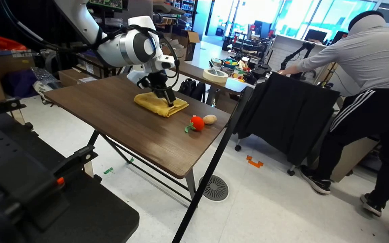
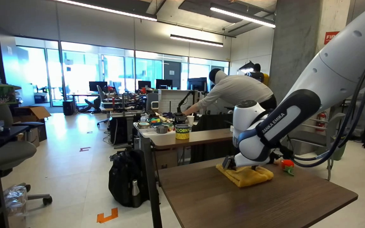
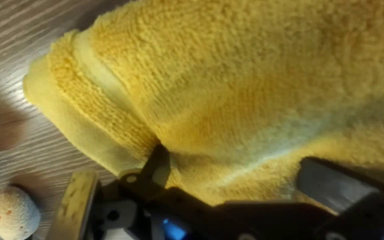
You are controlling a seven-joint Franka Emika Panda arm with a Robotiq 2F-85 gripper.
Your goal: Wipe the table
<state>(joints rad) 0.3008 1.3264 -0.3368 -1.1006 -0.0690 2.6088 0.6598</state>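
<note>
The dark brown surface point(image 1: 113, 104) stretches beneath the folded yellow towel point(image 3: 212, 83) and well out past it; the towel itself lies close to the edge that faces a cluttered surface point(image 2: 211, 136). Right at the towel, the end effector point(image 3: 233, 159) points down with its fingers point(image 3: 332, 185) spread well apart; one tip sits at a crease of the towel, while whether the other presses on it is hard to tell. Between the towel and the nearer end of the dark brown surface sit a red tomato point(image 1: 197, 123) with green leaves and, just beside it, a tan potato point(image 1: 210, 119), both in the way there. The robot arm point(image 2: 334, 72) leans over the towel and hides part of it in an exterior view, while a black pole point(image 1: 212, 165) slants beside that same end. Farther from the towel hangs a black cloth point(image 1: 285, 114). Across from the towel, a corn can point(image 2: 182, 131) stands on the cluttered surface. Lower than the towel, a black backpack point(image 2: 122, 180) with a metal bottle point(image 2: 135, 190) rests on the floor point(image 2: 74, 177). Well apart from the towel, a person point(image 2: 239, 88) in a grey top bends, one arm stretched toward the cluttered surface
</note>
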